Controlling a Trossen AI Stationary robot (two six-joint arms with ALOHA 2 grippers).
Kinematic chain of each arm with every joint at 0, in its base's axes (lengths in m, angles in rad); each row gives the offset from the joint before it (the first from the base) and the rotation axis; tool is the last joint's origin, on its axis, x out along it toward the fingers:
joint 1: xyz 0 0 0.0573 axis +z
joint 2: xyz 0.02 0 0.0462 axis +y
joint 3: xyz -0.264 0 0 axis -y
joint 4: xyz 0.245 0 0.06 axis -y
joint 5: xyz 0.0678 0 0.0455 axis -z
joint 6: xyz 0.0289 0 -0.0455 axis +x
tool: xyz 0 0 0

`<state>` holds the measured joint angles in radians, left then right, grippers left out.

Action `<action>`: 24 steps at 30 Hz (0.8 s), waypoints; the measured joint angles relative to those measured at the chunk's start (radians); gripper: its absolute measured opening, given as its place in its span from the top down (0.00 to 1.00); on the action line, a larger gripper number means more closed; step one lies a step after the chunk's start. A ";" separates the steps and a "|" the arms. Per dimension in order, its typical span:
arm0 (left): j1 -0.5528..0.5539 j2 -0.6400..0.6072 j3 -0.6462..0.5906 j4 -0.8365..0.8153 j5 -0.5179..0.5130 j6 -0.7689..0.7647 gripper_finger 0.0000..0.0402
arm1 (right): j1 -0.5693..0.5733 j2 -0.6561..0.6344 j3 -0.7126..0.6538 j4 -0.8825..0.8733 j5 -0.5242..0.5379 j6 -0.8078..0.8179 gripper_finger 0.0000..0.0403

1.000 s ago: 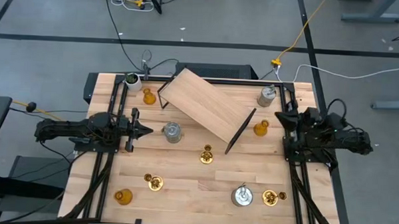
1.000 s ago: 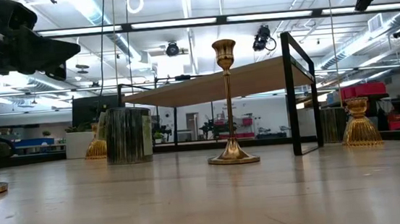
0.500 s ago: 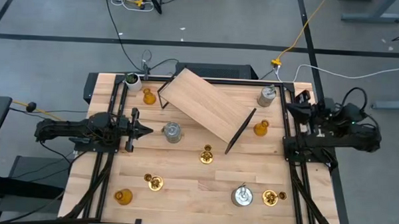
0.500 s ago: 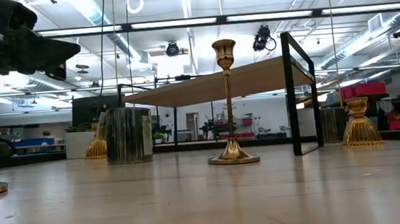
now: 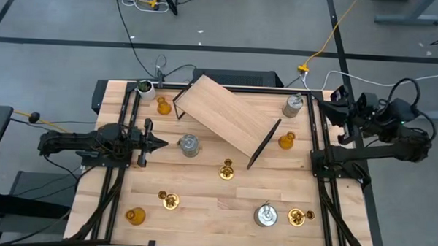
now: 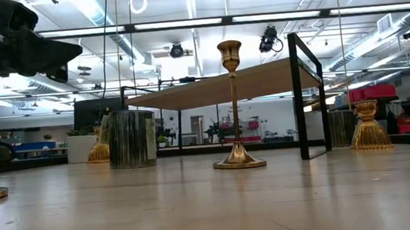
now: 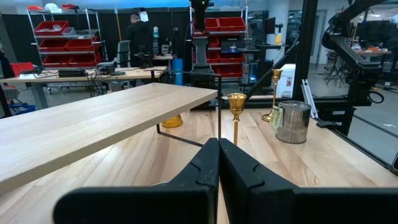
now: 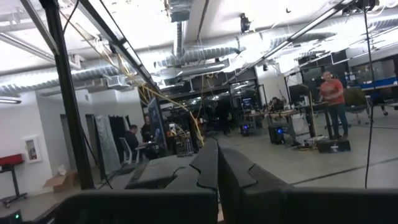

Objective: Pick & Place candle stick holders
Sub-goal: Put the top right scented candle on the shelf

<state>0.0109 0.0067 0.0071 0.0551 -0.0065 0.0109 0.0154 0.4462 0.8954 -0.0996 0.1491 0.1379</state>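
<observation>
Picking up a candle stick holder has not begun: nine stand across the table (image 5: 201,210) in the high view, among them a silver-grey cylinder (image 5: 293,105) at upper right beside an amber glass one (image 5: 286,141), and a brass stick (image 5: 227,169) at centre. The right gripper (image 5: 335,98), fingers pressed together, sits raised at the upper-right edge; judging by that, it should open wide, tilt down and descend squarely over the nearby cylinder. The left gripper (image 5: 160,143), likewise closed, waits at centre left. The wooden shelf (image 5: 227,112) hides whatever lies beneath it
</observation>
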 joint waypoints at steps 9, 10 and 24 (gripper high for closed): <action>0.000 0.000 0.000 0.000 0.000 0.000 0.97 | 0.000 0.085 0.079 -0.002 -0.008 0.000 1.00; 0.000 0.000 0.000 0.000 0.000 0.000 0.97 | 0.000 0.087 0.079 -0.005 -0.008 0.000 1.00; 0.000 0.000 0.000 0.000 0.000 0.000 0.97 | 0.000 0.091 0.079 -0.033 -0.008 -0.002 1.00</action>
<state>0.0113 0.0067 0.0067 0.0551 -0.0067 0.0109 0.0154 0.5369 0.9745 -0.1329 0.1413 0.1356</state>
